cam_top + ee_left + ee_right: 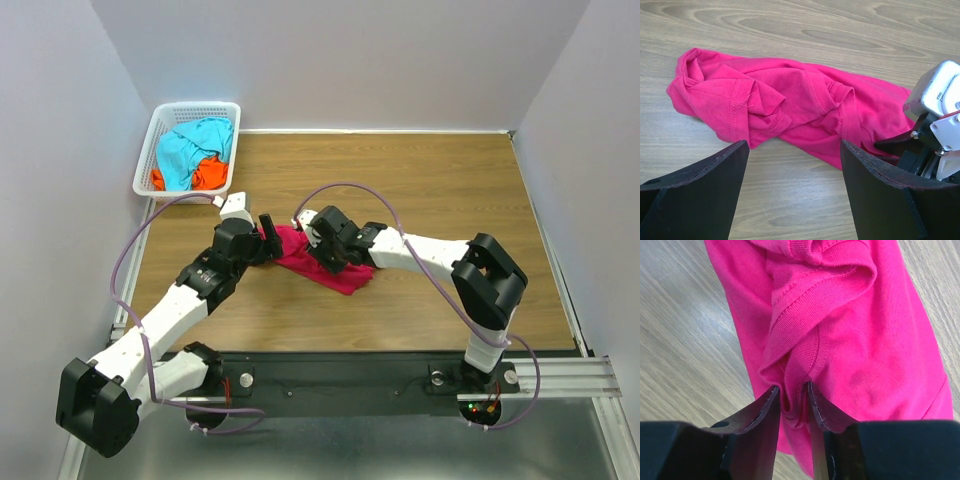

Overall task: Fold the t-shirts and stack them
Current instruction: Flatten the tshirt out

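The crimson-pink t-shirt (318, 262) lies crumpled on the wooden table between both arms. It crosses the left wrist view (790, 107) and fills the right wrist view (850, 335). My left gripper (267, 233) (794, 150) is open, its jaws wide apart over bare wood just short of the shirt's near edge. My right gripper (326, 258) (792, 390) is part open around a bunched fold of the shirt's ribbed collar. The turquoise-blue t-shirt (192, 145) and the orange t-shirt (208, 174) lie in the basket.
The white lattice basket (190, 107) stands at the table's far left corner. The right gripper's body (935, 105) shows at the right edge of the left wrist view, close to my left fingers. Grey walls enclose the table.
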### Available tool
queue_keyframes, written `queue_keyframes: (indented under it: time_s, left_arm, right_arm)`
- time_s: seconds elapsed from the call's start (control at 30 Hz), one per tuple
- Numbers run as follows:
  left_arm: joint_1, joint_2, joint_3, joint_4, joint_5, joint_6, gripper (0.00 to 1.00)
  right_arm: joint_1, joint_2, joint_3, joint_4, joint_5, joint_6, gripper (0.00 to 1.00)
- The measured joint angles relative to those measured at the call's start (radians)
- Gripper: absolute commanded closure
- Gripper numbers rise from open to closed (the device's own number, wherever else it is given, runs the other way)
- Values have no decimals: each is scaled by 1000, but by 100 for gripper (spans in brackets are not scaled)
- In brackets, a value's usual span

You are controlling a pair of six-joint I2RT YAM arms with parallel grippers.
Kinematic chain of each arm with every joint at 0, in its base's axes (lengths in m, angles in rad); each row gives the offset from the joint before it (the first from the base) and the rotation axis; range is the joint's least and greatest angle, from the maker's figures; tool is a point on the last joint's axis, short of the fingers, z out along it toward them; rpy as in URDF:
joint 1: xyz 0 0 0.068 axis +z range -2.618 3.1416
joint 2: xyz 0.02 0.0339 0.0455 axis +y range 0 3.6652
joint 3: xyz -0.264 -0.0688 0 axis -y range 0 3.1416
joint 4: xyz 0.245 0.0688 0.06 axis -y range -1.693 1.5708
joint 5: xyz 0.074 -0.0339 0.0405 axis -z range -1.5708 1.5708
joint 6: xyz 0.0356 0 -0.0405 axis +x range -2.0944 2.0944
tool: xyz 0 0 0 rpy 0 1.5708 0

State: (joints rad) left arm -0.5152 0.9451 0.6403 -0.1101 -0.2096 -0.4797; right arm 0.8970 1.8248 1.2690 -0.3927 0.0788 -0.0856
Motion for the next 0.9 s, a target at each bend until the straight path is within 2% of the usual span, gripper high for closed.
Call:
queue_keyframes:
  time_s: [0.07, 0.17, 0.2, 0.3, 0.37, 0.43, 0.8, 0.87, 0.9]
  left_arm:
    - [0, 0, 0, 1, 0, 0, 15]
    - [0, -5, 0, 1, 0, 0, 15]
    - [0, -7, 0, 1, 0, 0, 15]
    - [0, -16, 0, 1, 0, 0, 15]
    - [0, -19, 0, 0, 0, 0, 15]
    - [0, -20, 0, 0, 0, 0, 15]
    - [0, -20, 0, 0, 3, 0, 15]
    - [0, -20, 0, 0, 4, 0, 15]
    - [0, -20, 0, 0, 4, 0, 15]
  right_arm:
    - [0, 0, 0, 0, 4, 0, 69]
    - [0, 0, 0, 0, 12, 0, 85]
    - [0, 0, 0, 0, 18, 0, 85]
    - [0, 0, 0, 0, 27, 0, 83]
    - [0, 0, 0, 0, 30, 1, 71]
    - [0, 0, 2, -1, 30, 1, 70]
    - [0, 0, 19, -3, 44, 1, 70]
    - [0, 0, 19, -3, 47, 1, 73]
    - [0, 0, 19, -3, 50, 1, 82]
